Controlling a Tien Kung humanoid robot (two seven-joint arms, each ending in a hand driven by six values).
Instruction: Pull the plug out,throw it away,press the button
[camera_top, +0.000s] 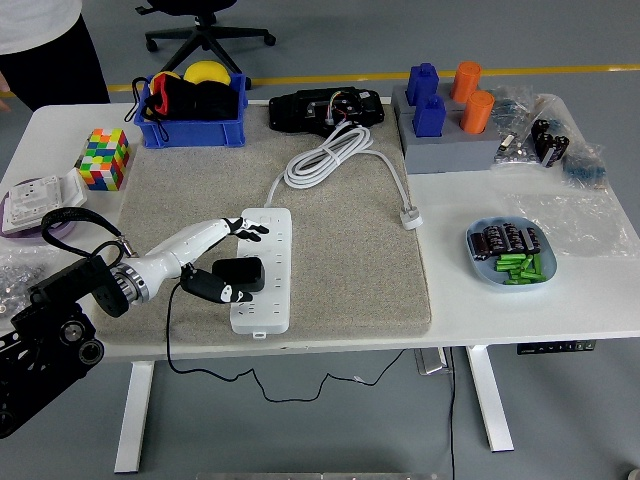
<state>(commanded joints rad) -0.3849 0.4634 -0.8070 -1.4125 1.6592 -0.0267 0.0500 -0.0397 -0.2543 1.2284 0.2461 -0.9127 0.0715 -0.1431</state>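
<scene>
On the grey mat (340, 260) near the table's front edge, the white power strip (264, 268) lies with its long axis running from near to far. The black plug (241, 274) sits in a socket on the strip's near half, its thin black cable trailing off over the table edge. The left hand (222, 262) brackets this plug: the thumb and lower fingers lie along its near side, while the upper fingers (246, 228) extend flat across the strip farther back, touching nothing else. The hand is still open, not yet clenched. The plug lies directly right of the palm, so extraction likely requires a pull straight up off the strip. The right hand is out of view.
</scene>
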